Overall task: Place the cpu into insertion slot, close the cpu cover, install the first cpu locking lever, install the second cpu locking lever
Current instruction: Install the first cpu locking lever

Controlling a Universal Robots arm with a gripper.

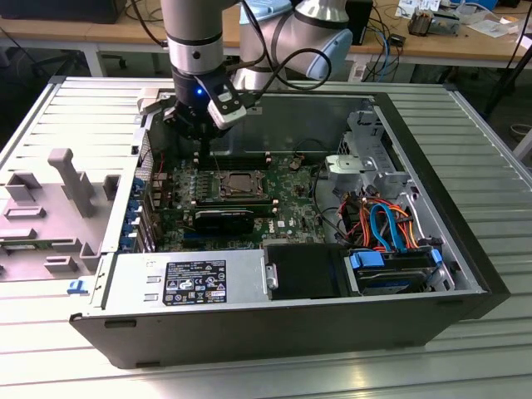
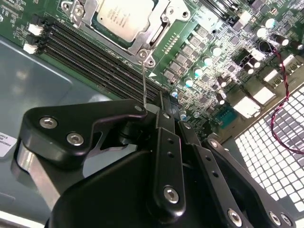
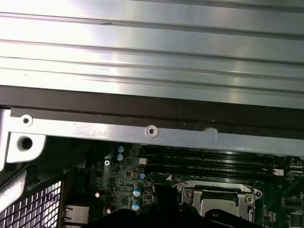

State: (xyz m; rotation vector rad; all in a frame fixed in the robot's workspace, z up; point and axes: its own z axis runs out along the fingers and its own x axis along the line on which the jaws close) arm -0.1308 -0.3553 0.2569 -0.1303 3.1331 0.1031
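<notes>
cpu: the cpu (image 2: 124, 14) sits flat in the insertion slot (image 1: 242, 184), dull silver top facing up, seen in the second wrist view; in the exterior view the slot lies near the middle of the green motherboard (image 1: 293, 212).
cpu cover: the cpu cover (image 2: 154, 35) lies down over the socket, its silver frame around the chip's edges with the chip showing through the cut-out; in the first wrist view the frame (image 3: 219, 202) is partly hidden behind dark gripper parts.
locking lever: a thin wire lever (image 2: 144, 80) stands up from the corner of the frame and runs to the black gripper body — its far end disappears among the finger links, so contact cannot be confirmed.
gripper: the gripper (image 1: 202, 140) hangs just above the board on the exterior view's left of the socket, behind the memory slots (image 2: 95, 64); the fingers are closed.
arm: the grey arm (image 1: 195, 37) comes straight down into the open computer case (image 1: 465, 249).
case contents: power supply (image 1: 187, 281) along the near wall; blue and orange cables (image 1: 386, 224) toward the exterior view's right.
surroundings: the case lies on a ribbed metal table (image 1: 490, 166) — a grey fixture (image 1: 71, 179) stands on the exterior view's left.
</notes>
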